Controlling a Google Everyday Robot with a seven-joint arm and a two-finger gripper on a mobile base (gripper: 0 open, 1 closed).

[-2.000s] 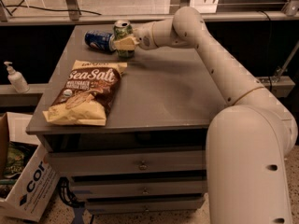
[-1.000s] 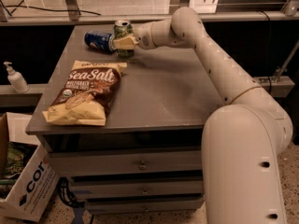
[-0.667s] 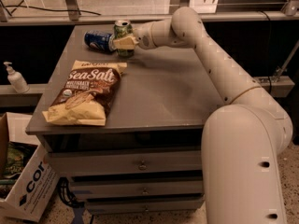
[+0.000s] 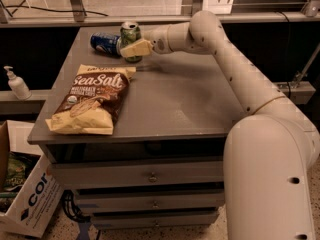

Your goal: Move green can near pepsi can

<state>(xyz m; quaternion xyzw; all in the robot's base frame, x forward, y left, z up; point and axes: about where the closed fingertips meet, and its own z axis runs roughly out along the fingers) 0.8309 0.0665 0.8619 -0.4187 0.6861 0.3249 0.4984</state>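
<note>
The green can (image 4: 131, 37) stands upright at the back left of the grey table (image 4: 175, 99), its silver top showing. The pepsi can (image 4: 105, 42), dark blue with white and red markings, lies on its side just to the left of the green can, touching or almost touching it. My gripper (image 4: 131, 48) reaches in from the right at the end of the white arm, and its pale fingers (image 4: 136, 48) are around the green can's lower half.
A brown and cream Sea Salt chip bag (image 4: 90, 100) lies on the front left of the table. A soap dispenser (image 4: 16, 83) stands on a ledge to the left. A cardboard box (image 4: 27, 199) sits on the floor at lower left. Drawers run below the tabletop.
</note>
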